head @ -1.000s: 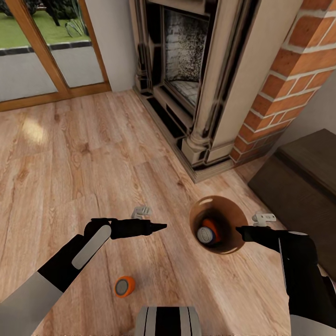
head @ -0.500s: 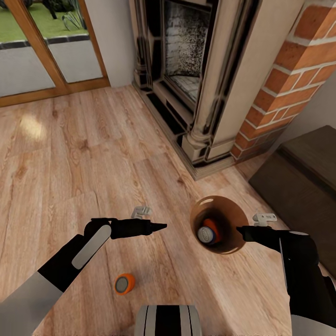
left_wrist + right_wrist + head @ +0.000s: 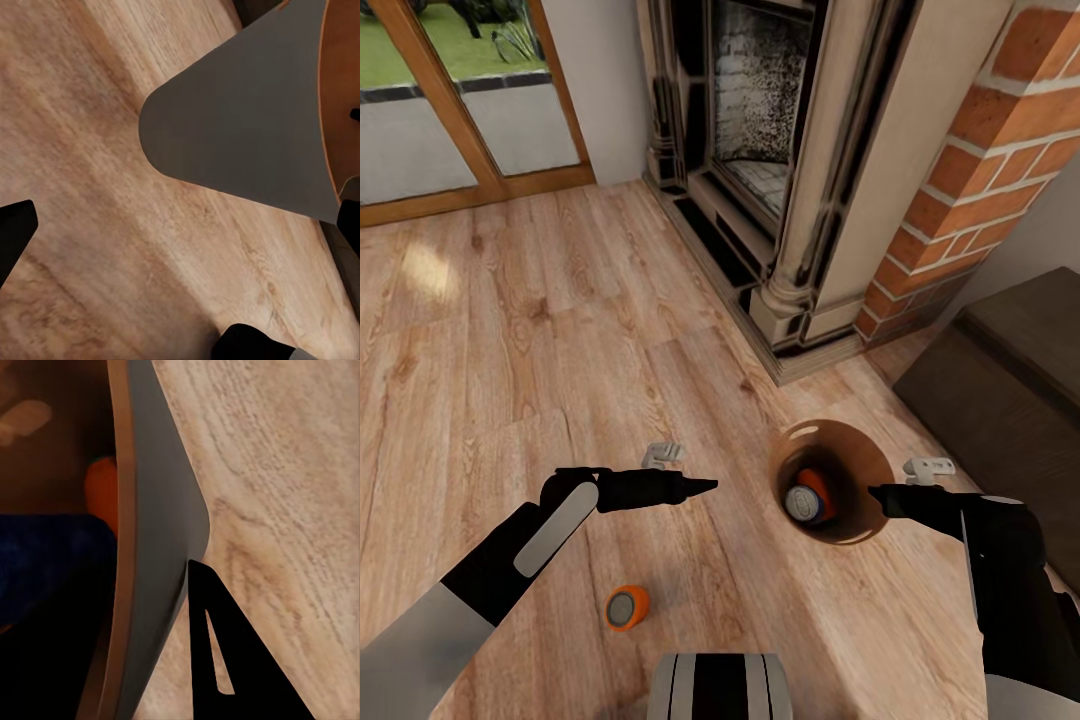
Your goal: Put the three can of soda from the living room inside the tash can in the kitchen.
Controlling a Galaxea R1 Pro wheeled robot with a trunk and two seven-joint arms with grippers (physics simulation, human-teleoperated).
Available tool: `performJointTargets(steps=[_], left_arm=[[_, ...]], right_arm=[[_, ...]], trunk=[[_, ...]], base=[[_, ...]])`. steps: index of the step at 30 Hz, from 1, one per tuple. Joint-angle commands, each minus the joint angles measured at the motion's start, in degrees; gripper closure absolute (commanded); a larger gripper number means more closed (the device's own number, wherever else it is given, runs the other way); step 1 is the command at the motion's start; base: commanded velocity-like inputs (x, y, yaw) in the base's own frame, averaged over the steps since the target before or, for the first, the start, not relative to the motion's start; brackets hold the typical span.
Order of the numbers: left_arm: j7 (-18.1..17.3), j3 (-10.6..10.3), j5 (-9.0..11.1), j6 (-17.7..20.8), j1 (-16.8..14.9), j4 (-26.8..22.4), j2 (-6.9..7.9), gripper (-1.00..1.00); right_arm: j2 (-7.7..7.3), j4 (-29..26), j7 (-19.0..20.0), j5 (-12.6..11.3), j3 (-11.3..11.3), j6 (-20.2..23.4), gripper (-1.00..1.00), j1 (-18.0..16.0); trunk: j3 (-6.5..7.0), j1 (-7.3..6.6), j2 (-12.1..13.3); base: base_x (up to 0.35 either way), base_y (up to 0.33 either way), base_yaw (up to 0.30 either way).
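The grey tapered bin with copper inside [image 3: 860, 478] stood on the wood floor near the brick fireplace [image 3: 840, 160], w/ a blue and an orange can [image 3: 807, 497] inside. Third orange can [image 3: 626, 608] lay on floor. Right gripper [image 3: 880, 494] gripped bin's rim; left gripper [image 3: 705, 485] empty, spread unclear. Est. 2 of 3 binned.

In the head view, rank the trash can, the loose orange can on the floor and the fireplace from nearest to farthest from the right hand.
1. The trash can, right beside the right hand, its rim at the fingertips.
2. The loose orange can, lying on the wood floor across on the left side, close to the robot's base.
3. The fireplace, far ahead against the wall.
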Motion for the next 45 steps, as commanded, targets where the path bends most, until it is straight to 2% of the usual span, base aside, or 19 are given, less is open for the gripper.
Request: performJointTargets(steps=[1,15,45], left_arm=[[0.0,0.0,0.0,0.0,-0.01,0.0,0.0,-1.0],[0.0,0.0,0.0,0.0,-0.02,0.0,0.0,-1.0],[-0.09,0.0,0.0,0.09,-0.03,-0.11,0.0,-1.0]], right_arm=[[0.0,-0.02,0.08,-1.0,0.02,0.31,1.0,-0.01],[0.0,-0.02,0.27,-1.0,-0.09,0.74,1.0,-0.01],[-0.18,-0.08,1.22,-1.0,-0.26,0.49,1.0,-0.01]], trunk=[[0.0,-0.01,0.0],[-0.09,-0.01,0.0],[-2.78,-0.01,0.0]], base=[[0.0,0.0,0.0],[0.0,0.0,0.0],[0.0,0.0,0.0]])
